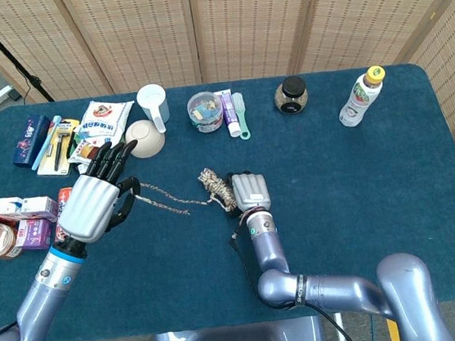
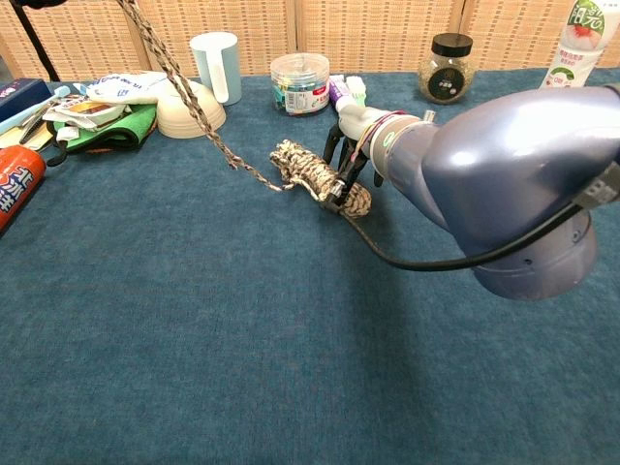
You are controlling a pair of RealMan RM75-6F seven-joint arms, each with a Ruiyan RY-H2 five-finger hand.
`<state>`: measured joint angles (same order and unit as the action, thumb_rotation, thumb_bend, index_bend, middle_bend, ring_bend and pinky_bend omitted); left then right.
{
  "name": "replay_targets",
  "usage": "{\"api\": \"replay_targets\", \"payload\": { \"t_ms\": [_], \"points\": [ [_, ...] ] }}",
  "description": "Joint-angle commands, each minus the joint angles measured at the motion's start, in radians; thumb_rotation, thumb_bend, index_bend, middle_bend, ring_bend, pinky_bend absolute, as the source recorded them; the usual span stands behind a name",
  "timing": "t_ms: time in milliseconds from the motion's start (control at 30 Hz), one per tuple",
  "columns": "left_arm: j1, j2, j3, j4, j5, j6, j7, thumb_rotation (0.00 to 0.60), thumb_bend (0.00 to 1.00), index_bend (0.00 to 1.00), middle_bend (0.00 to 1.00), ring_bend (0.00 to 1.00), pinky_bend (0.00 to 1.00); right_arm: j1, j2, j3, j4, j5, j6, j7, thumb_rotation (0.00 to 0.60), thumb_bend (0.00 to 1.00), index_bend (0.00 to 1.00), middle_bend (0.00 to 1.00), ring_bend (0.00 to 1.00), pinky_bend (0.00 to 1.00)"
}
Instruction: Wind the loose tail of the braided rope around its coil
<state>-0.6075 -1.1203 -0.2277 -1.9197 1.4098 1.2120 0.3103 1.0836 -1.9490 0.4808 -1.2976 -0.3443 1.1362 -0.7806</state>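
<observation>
The braided rope coil lies at the table's middle, also in the chest view. My right hand sits over the coil's right end with its fingers curled down onto it. The loose tail runs left from the coil to my left hand, which holds it lifted off the cloth. In the chest view the tail rises steeply toward the top left corner, where the left hand is almost out of frame.
A white bowl, white cup, plastic tub, dark jar and bottle line the back. A red can and packets crowd the left edge beside my left hand.
</observation>
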Motion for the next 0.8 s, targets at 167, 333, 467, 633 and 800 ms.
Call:
{"api": "replay_targets", "payload": {
  "t_ms": [167, 333, 467, 633, 800],
  "points": [
    [-0.004, 0.002, -0.004, -0.005, -0.004, -0.002, -0.018, 0.600, 0.50, 0.57, 0.00, 0.00, 0.00, -0.012, -0.007, -0.023, 0.023, -0.062, -0.009, 0.034, 0.600, 0.53, 0.50, 0.52, 0.41, 0.57],
    [-0.007, 0.004, -0.008, -0.011, -0.011, -0.004, -0.032, 0.600, 0.50, 0.57, 0.00, 0.00, 0.00, -0.035, 0.016, -0.038, -0.011, -0.098, -0.026, 0.059, 0.600, 0.66, 0.54, 0.56, 0.44, 0.59],
    [-0.009, 0.013, -0.011, -0.030, -0.019, -0.012, -0.054, 0.600, 0.50, 0.57, 0.00, 0.00, 0.00, -0.047, 0.038, -0.034, -0.048, -0.109, -0.042, 0.079, 0.600, 0.67, 0.55, 0.57, 0.44, 0.59],
    [-0.017, 0.031, -0.024, -0.059, -0.031, -0.018, -0.063, 0.600, 0.50, 0.57, 0.00, 0.00, 0.00, -0.050, 0.083, -0.025, -0.112, -0.108, -0.063, 0.082, 0.600, 0.67, 0.56, 0.57, 0.44, 0.59],
    [-0.029, 0.040, -0.044, -0.089, -0.053, -0.022, -0.063, 0.600, 0.50, 0.57, 0.00, 0.00, 0.00, -0.052, 0.133, -0.035, -0.184, -0.097, -0.101, 0.077, 0.600, 0.67, 0.56, 0.57, 0.44, 0.59]
  ]
}}
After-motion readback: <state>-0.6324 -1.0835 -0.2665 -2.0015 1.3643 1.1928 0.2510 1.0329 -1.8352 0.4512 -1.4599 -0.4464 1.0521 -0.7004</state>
